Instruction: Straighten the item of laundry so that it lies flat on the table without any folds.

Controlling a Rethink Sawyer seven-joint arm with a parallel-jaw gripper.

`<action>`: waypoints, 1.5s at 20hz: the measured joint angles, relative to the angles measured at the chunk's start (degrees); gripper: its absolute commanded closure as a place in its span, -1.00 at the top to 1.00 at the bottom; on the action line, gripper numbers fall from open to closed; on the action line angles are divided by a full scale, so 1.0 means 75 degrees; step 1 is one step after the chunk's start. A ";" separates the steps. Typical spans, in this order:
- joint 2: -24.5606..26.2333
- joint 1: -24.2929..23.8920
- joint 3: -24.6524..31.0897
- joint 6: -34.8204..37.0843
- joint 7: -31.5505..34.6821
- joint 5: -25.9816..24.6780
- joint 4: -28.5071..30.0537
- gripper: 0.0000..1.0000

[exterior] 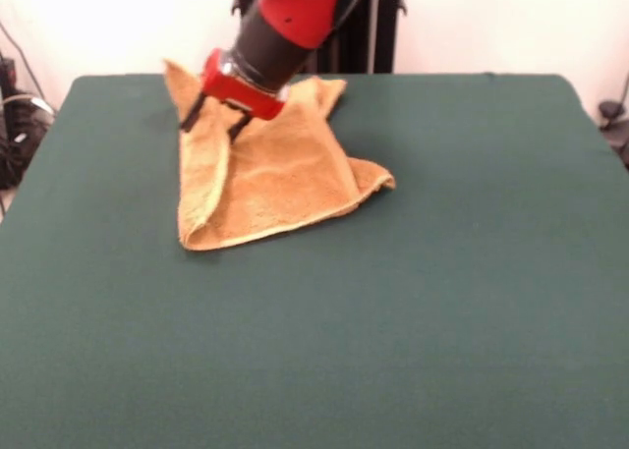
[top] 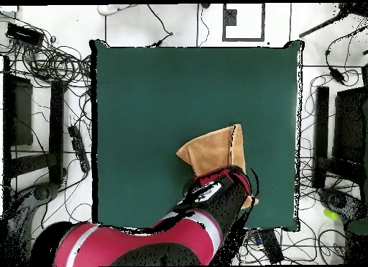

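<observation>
From where I stand across the table (exterior: 442,302), the towel (exterior: 270,179) sits toward the far side, close to the robot's pedestal and a little to my left of the middle, bunched into a rough wedge rather than spread out. One flap is doubled over along my left side, making a thick folded ridge that runs from the far edge down to a blunt corner nearest me, while another corner pokes out to my right. The gripper (exterior: 214,122) hangs right over that ridge, its two dark fingers (exterior: 193,113) spread somewhat apart and pointing down into the cloth; they straddle or touch the fold, but I cannot tell whether any fabric is actually pinched between them, and I would guess not. From straight above, the arm covers the part of the towel nearest the robot's base, and the visible cloth reaches away from the gripper toward the middle of the table, which is bare green all round. So the thing that matters is plain enough: the towel lies on both sides of the gripper, toward the pedestal and away from it, with its long fold running roughly along that same line. To my eye, opening it calls for taking the doubled layer at the gripper and drawing it sideways, across the ridge, not along it. The job looks barely begun.
</observation>
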 measured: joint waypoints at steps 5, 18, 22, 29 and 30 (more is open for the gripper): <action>0.0505 -0.0275 -0.0605 -0.1151 0.0000 -0.0695 -0.0277 1.00; 0.0823 -0.0732 -0.0982 -0.2037 0.0000 -0.1321 -0.0522 1.00; 0.0075 -0.1780 -0.0202 -0.1832 0.0000 -0.1353 -0.0401 1.00; -0.1032 -0.3623 0.1328 -0.1277 0.0000 -0.1359 -0.0053 -1.00; -0.1082 -0.3764 0.1453 -0.1249 0.0000 -0.1345 -0.0025 -1.00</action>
